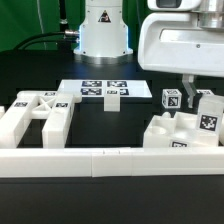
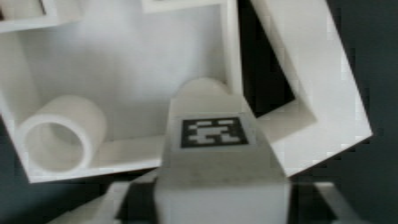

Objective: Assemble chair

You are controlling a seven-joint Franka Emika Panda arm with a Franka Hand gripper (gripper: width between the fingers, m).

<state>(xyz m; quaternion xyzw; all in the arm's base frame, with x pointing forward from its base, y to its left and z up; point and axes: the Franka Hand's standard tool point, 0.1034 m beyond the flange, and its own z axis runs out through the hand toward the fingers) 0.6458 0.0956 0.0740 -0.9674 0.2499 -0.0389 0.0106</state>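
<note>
My gripper [image 1: 192, 96] hangs over the chair pieces at the exterior view's right. In the wrist view the gripper [image 2: 217, 198] is shut on a white chair post [image 2: 214, 135] with a rounded end and a square tag. The grey fingers [image 2: 139, 196] press on both of its sides. Behind the post lies a white chair slab [image 2: 125, 70] with a raised rim and a round socket [image 2: 63, 140]. In the exterior view the held post [image 1: 204, 103] stands over the slab pieces [image 1: 175, 133]. Two small tagged cubes stand behind it. The X-braced frame [image 1: 40, 115] lies at the left.
The long low white border wall [image 1: 110, 160] runs along the front. The marker board [image 1: 100, 90] lies flat in the middle, before the robot base [image 1: 103, 30]. The table is black.
</note>
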